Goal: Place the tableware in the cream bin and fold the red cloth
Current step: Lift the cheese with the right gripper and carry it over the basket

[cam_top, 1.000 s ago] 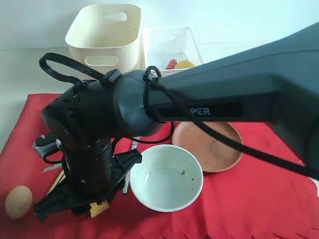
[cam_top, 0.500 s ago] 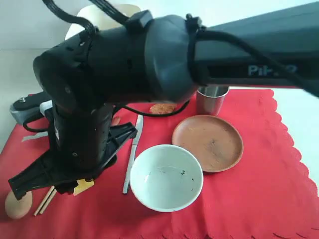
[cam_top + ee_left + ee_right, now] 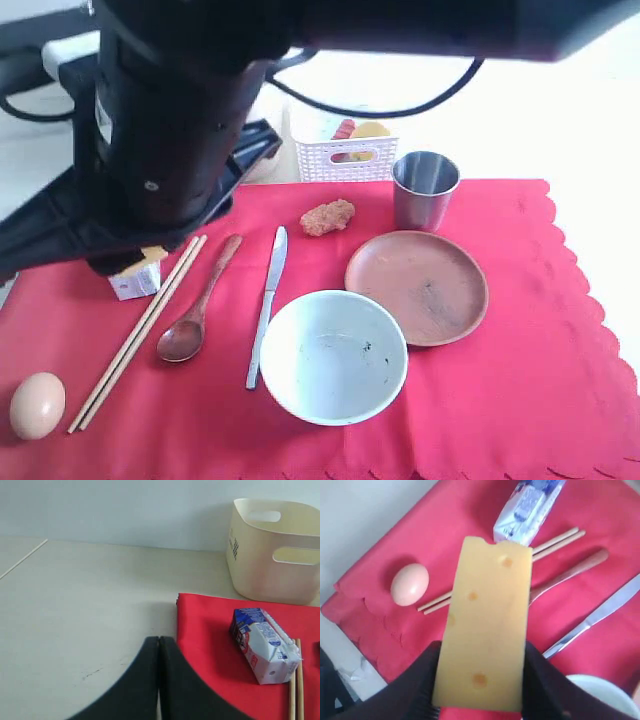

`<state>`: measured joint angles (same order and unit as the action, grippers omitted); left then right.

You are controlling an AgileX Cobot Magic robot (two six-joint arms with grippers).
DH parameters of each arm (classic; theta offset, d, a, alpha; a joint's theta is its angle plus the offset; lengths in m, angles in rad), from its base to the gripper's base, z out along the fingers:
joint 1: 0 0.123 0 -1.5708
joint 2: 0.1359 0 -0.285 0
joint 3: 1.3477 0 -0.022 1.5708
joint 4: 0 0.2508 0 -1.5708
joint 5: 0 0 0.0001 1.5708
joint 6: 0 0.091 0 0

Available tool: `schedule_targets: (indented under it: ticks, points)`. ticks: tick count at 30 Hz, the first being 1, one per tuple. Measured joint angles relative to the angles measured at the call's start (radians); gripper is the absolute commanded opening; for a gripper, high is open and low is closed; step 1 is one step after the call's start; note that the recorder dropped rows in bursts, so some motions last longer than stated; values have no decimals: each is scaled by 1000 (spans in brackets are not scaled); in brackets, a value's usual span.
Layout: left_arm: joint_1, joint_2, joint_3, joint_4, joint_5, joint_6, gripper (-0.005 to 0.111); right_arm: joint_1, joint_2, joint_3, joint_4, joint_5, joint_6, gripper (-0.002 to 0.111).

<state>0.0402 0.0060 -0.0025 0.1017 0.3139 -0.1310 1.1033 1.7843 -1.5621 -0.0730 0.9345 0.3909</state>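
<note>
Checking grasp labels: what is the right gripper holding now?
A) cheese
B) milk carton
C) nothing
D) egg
A: in the right wrist view the yellow cheese sits clamped in the right gripper, while the egg and carton lie on the cloth.
</note>
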Motion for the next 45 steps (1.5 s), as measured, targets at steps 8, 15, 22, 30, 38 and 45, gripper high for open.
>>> schedule_targets:
  ticks: [8, 15, 22, 30, 38, 45]
  points:
    - [0, 0, 0, 0, 0, 0, 0, -10, -29, -100, -106, 16, 0, 0]
    - [0, 0, 0, 0, 0, 0, 0, -79, -31, -195, -156, 24, 0, 0]
    - [0, 0, 0, 0, 0, 0, 0, -182, -33, -239, -162, 24, 0, 0]
    - [0, 0, 0, 0, 0, 0, 0, -317, -33, -238, -164, 13, -1, 0]
    - [0, 0, 0, 0, 0, 0, 0, -472, 23, -242, -155, -87, -2, 0]
    - [0, 0, 0, 0, 0, 0, 0, -583, 201, -242, -79, -185, -2, 0]
